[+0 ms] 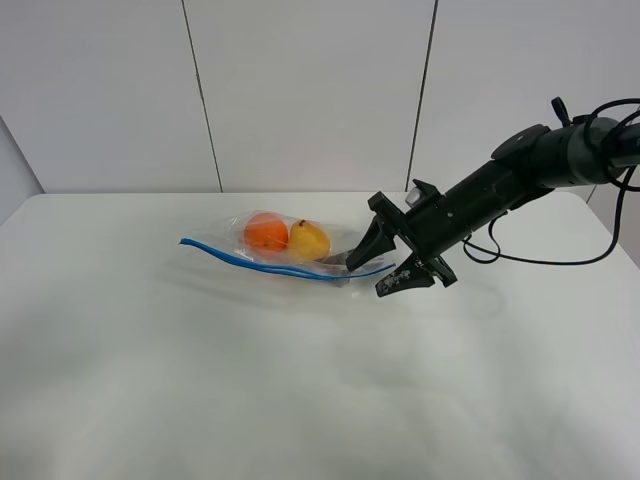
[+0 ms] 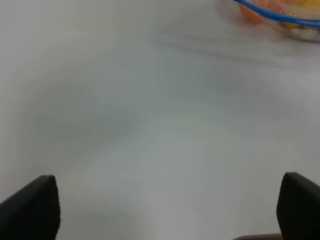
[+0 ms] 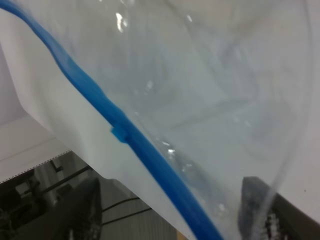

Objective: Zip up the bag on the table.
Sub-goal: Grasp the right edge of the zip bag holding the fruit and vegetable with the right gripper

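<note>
The clear bag [image 1: 290,248] lies on the white table [image 1: 300,390] behind its middle, with an orange fruit [image 1: 266,233] and a yellow fruit [image 1: 310,239] inside. Its blue zipper strip [image 1: 265,264] runs along the front edge. My right gripper [image 1: 383,268] is open at the bag's right end, one finger on each side of the strip. In the right wrist view the strip [image 3: 125,137], with a small blue tab, passes between the fingers [image 3: 85,210] of the gripper [image 3: 172,200]. My left gripper [image 2: 167,210] is open and empty over bare table, the bag [image 2: 287,15] far ahead of it.
The right arm [image 1: 500,185] reaches in from the back right, with black cables [image 1: 560,262] hanging above the table's right edge. A white panelled wall [image 1: 310,90] stands behind the table. The left arm does not show in the exterior high view.
</note>
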### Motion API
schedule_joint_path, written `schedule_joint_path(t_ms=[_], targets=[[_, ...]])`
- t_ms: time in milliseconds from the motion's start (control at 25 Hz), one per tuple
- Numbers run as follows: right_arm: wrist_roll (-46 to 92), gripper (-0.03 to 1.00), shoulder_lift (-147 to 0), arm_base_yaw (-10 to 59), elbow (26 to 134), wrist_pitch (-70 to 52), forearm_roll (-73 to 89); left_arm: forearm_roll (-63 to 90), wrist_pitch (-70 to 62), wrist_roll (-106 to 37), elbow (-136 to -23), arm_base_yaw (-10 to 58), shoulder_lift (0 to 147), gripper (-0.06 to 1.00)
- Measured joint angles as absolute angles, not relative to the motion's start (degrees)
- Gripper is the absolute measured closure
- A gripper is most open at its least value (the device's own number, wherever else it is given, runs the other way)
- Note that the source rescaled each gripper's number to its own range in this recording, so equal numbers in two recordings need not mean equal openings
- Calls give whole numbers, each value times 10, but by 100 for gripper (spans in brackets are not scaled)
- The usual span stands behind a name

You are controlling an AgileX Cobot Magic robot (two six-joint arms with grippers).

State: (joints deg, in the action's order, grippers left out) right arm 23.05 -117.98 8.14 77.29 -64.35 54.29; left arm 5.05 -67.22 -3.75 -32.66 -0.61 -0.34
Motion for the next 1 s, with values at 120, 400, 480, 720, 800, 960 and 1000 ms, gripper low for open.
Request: schedule_joint_path(t_ms=[120,400,480,720,800,960,1000], targets=[[221,31,-1180,81,790,-657,536,51,-672,-37,-327,-6,-3,-6],[203,46,-1180,81,797,-670,502,51,-672,-37,-327,-6,-3,-6],[201,53,-1180,81,797,-668,500,51,-672,-37,-327,-6,-3,-6],[198,67,-1180,81,797,-657,499,51,-672,-37,-327,-6,-3,-6],[198,71,-1180,81,797,-657,499,51,-672,-37,-327,-6,-3,-6],[197,80,-1180,81,797,-655,498,51,-672,-37,-327,-6,-3,-6],[197,82,-1180,81,797,-654,498,51,-672,-37,-327,-6,-3,-6]])
